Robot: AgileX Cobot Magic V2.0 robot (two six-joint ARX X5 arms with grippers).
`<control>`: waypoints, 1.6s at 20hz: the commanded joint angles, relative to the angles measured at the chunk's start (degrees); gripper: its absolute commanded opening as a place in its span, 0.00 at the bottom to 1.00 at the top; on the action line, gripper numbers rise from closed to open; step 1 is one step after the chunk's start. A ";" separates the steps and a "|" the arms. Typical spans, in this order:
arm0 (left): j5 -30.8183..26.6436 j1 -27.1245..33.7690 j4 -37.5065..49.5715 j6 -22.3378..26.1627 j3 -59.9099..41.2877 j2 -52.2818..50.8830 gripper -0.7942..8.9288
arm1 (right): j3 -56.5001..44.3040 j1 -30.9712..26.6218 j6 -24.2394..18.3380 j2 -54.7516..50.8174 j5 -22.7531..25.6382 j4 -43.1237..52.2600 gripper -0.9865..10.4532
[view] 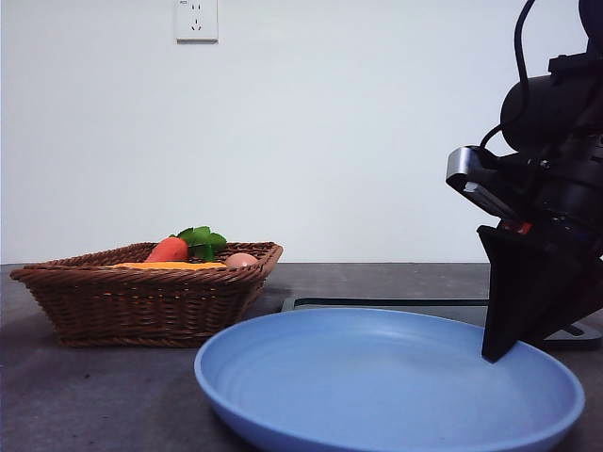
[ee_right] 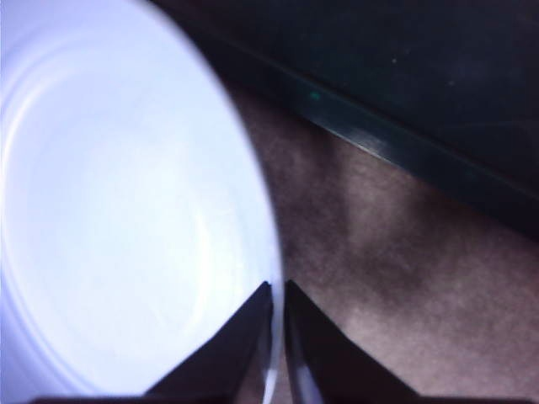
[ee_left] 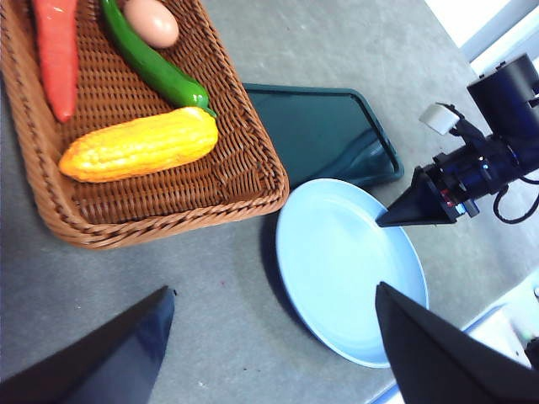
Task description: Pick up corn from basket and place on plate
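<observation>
Nearest the front camera, one big round light-blue plate (view: 377,377) is seen, with nothing on it. One right gripper (view: 497,353) is seen at about 3 o'clock in the front view, with its dark tip down on the plate's rim. Its two jaws are seen almost together in the right wrist view, with only a thin slit between them, and the plate's rim (ee_right: 271,252) runs into that slit. The rim is really squeezed.

One brown basket (ee_left: 244,181) is seen at 9 o'clock from the plate in the front view, just beside it but not touching. One flat dark tray (ee_left: 324,126) is seen behind the plate, near the basket's side.

Four things are counted in the basket. One yellow corn (ee_left: 139,145) is laid flat on the basket floor, near the corner closest to the plate. One long carrot (ee_left: 57,50) is seen beside it. One green pepper (ee_left: 152,63) is laid between the carrot and one small pink egg (ee_left: 152,21), and its tip is near the corn's end. Nothing is laid on top of the corn.

One left gripper (ee_left: 269,353) is held high above the table, and its jaws are spread wide apart with nothing between them.

One white wall socket (view: 196,19) is seen at 12 o'clock above the basket.
</observation>
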 commanded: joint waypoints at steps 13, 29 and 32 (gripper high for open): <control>-18.60 -15.63 9.62 15.08 11.76 26.73 0.48 | 3.52 0.13 -0.02 -16.61 -0.22 -11.43 0.09; -30.71 -23.96 3.91 30.16 35.69 66.53 0.48 | 3.50 -0.20 -0.07 -33.86 -0.20 -17.77 0.09; -32.35 -24.06 6.36 31.12 35.69 69.18 0.48 | 3.50 -0.20 -0.07 -33.86 -0.20 -17.79 0.09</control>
